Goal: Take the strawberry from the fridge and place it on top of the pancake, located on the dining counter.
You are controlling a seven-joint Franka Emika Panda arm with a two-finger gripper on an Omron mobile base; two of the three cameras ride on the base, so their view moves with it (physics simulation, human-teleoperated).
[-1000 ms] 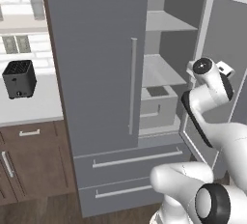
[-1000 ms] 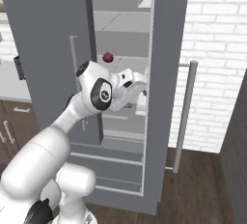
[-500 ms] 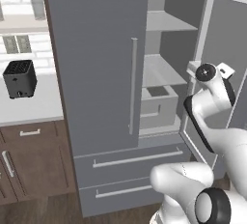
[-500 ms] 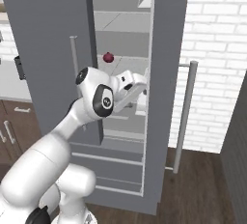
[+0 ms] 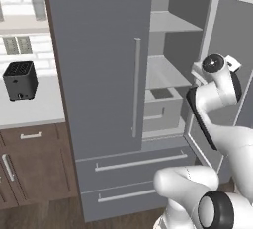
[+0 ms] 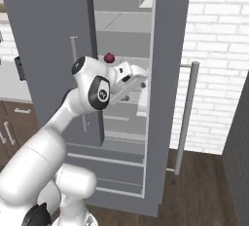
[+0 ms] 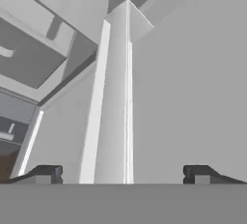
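- Gripper [image 7: 118,175]: jaws spread wide, nothing between the two dark fingertips [image 7: 46,174]; in the hand view they straddle a pale vertical edge inside the fridge [image 5: 99,75].
- In the right base view the gripper [image 6: 138,81] sits at the fridge's open right half, level with a middle shelf, pointing at the inner side of the open right door.
- Arm [image 5: 217,104]: its wrist stands just in front of the open right side of the fridge, beside the open door [image 6: 168,88].
- Dark maroon round fruit [image 6: 109,58]: on a shelf inside the fridge, just above the wrist as seen from the right base.
- Pale grey bin [image 5: 160,107]: on a lower fridge shelf, left of the arm.
- Strawberry: its place cannot be told.
- Fridge's left door shut, long bar handle [image 5: 136,87] vertical; two drawers [image 5: 133,161] below.
- Black toaster [image 5: 21,81]: on the white worktop [image 5: 29,109] left of the fridge.
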